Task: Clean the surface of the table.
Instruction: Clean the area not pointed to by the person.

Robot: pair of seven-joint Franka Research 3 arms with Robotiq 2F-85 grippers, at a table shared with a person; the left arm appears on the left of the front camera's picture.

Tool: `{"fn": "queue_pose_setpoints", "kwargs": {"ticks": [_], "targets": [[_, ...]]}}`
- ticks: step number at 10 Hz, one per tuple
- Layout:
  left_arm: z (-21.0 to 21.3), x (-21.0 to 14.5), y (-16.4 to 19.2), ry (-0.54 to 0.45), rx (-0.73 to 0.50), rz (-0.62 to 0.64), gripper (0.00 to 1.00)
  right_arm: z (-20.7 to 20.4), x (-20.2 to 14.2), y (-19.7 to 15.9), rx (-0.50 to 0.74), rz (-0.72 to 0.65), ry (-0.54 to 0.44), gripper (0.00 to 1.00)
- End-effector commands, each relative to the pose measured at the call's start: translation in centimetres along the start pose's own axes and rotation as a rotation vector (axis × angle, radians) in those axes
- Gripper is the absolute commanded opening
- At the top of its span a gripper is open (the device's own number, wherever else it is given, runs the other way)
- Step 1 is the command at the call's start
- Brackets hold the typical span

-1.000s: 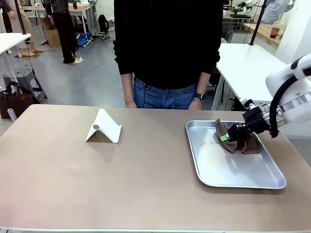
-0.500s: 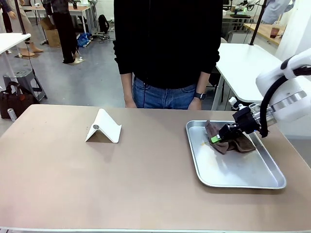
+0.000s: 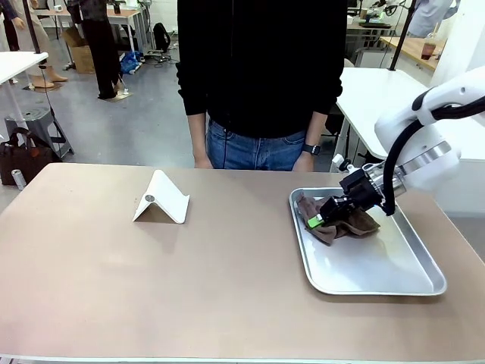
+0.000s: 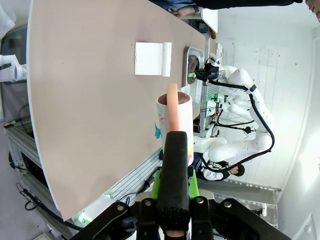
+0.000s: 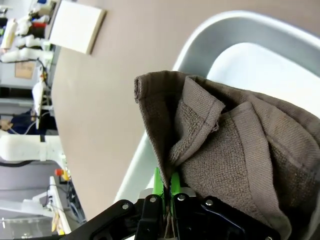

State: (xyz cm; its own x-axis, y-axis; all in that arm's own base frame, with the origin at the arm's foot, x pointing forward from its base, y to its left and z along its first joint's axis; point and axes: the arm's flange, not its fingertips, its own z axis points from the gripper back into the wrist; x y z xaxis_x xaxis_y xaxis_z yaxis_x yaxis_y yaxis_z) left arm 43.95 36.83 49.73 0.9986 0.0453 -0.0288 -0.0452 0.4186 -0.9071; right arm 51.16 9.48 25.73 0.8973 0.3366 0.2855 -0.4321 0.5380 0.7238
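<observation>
The tan-brown table (image 3: 151, 280) has a shiny metal tray (image 3: 394, 280) on its right side. A brown cloth (image 3: 350, 224) lies bunched in the tray's far left part. My right gripper (image 3: 313, 221) is shut on a fold of it and presses it down near the tray's left rim. The right wrist view has the cloth (image 5: 240, 140) pinched between the green pads (image 5: 159, 186), with the tray rim (image 5: 210, 35) beyond. My left gripper (image 4: 174, 137) is shut on the salmon handle of a white mug (image 4: 172, 117), held off the table's (image 4: 90, 100) edge.
A white folded stand (image 3: 161, 199) sits left of centre on the table. A person in a black top stands at the far edge, hands down by the table. White tables and stools are in the background.
My right gripper has dragged the brown cloth leftward across the tray, from its far right part toward its left rim. The orange smear it passed over has gone. The stand and the person are unmoved.
</observation>
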Motion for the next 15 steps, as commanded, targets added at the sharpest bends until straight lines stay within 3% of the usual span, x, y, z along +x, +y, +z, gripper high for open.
{"fn": "queue_pose_setpoints", "kwargs": {"ticks": [1,5,8,15], "targets": [[0.4,-0.3,-0.6,0.007,-0.001,0.006,0.22,-1.3,-0.1,0.0,0.037,0.022,0.055,0.05],[0.4,-0.3,-0.6,0.007,-0.001,0.006,0.22,0.1,0.3,-0.4,0.028,0.03,-0.017,0.05],[0.4,-0.3,-0.6,0.007,-0.001,0.006,0.22,2.0,0.0,-2.5,-0.042,-0.036,-0.079,0.05],[0.4,-0.3,-0.6,0.007,-0.001,0.006,0.22,9.9,-2.9,-5.7,-0.115,-0.181,-0.267,0.05]]}}
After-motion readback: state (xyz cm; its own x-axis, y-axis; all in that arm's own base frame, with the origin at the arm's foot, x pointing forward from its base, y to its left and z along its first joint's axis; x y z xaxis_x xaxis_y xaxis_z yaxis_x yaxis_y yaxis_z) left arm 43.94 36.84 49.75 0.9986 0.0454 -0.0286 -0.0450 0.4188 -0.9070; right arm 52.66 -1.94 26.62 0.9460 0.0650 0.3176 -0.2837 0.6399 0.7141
